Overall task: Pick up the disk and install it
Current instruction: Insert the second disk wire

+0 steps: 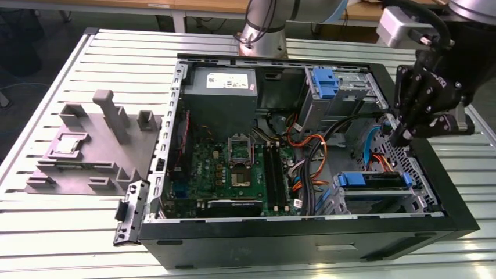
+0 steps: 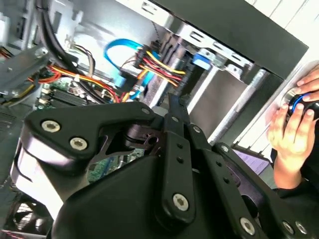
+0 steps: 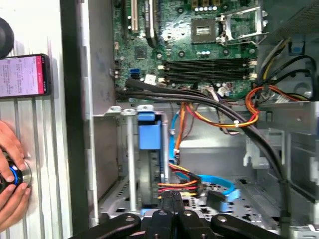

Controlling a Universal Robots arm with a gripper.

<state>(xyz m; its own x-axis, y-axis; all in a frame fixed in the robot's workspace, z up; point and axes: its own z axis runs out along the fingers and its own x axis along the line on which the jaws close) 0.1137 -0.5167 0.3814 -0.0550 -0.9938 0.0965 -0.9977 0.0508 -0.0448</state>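
gripper [image 1: 403,136]: fingers pressed together, holding nothing, above case's front edge at exterior view's right | disk [image 1: 372,181]: seated in lower bay, blue bracket up, long axis along exterior view's left-right | disk lies below gripper, toward case front.

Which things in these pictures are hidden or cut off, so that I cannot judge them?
- Gripper in the exterior view: the arm above it is cut by the picture's edge.
- Disk in the exterior view: only its upper side shows in the bay.
- Hand in the first wrist view: cut by the picture's edge.
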